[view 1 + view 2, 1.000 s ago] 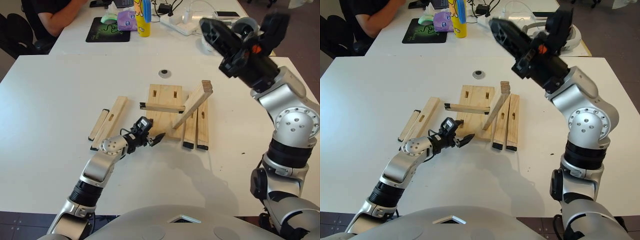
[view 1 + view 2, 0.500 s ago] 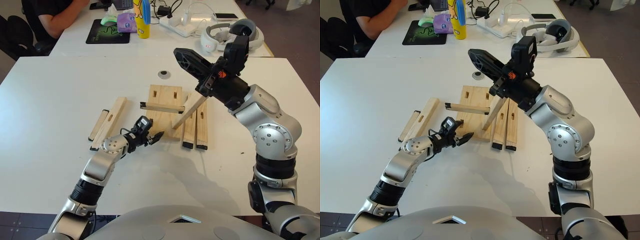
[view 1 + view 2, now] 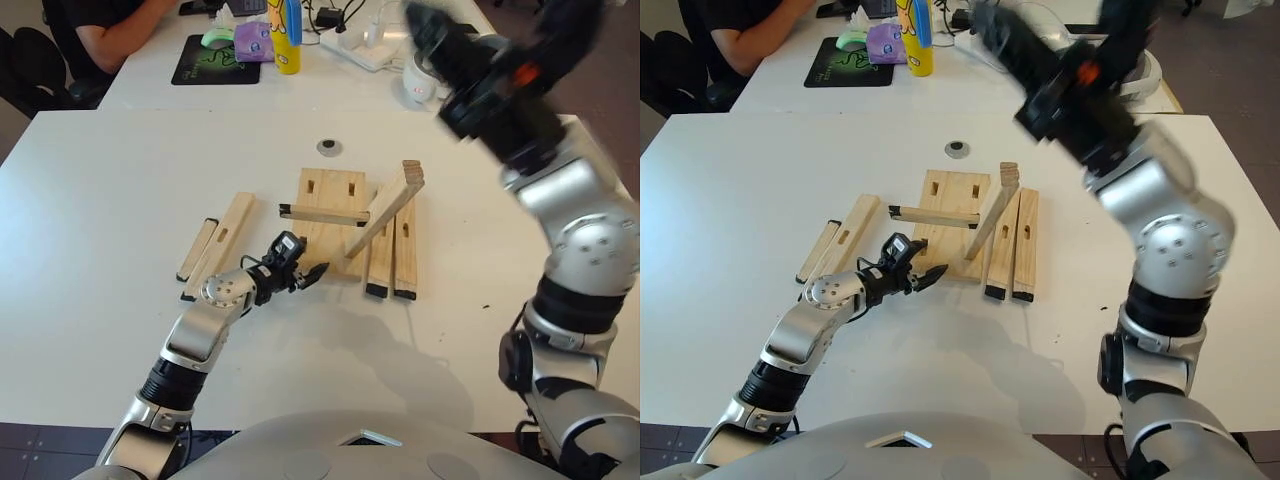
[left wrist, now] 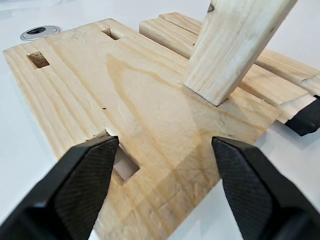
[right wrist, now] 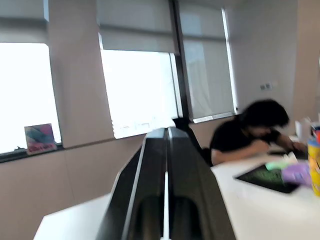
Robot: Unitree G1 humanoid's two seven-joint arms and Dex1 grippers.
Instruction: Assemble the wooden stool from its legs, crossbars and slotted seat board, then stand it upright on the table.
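The slotted seat board (image 3: 330, 185) lies flat in the middle of the table (image 3: 120, 200). One leg (image 3: 385, 210) is planted at its near right corner, but it's leaning way over, not upright. A crossbar (image 3: 322, 213) runs off that leg across the board. I can't tell how deep the leg's end actually sits. Two more legs (image 3: 393, 255) lie flat just beside the board on the right, and another leg (image 3: 222, 240) plus a short crossbar (image 3: 197, 250) sit off to the left.

The left gripper (image 3: 316, 271) is low at the board's near edge, fingers spread wide and holding nothing, with an empty slot (image 4: 122, 165) right by one finger. The right gripper (image 5: 166, 150) is up high, well apart from everything, fingers pressed together and empty.

My guess is the job now is squaring up that leaning leg. I'd pin the board down with the left first, then grab the leg high up and tip it straight slowly, so the crossbar doesn't pop out or the board skate away
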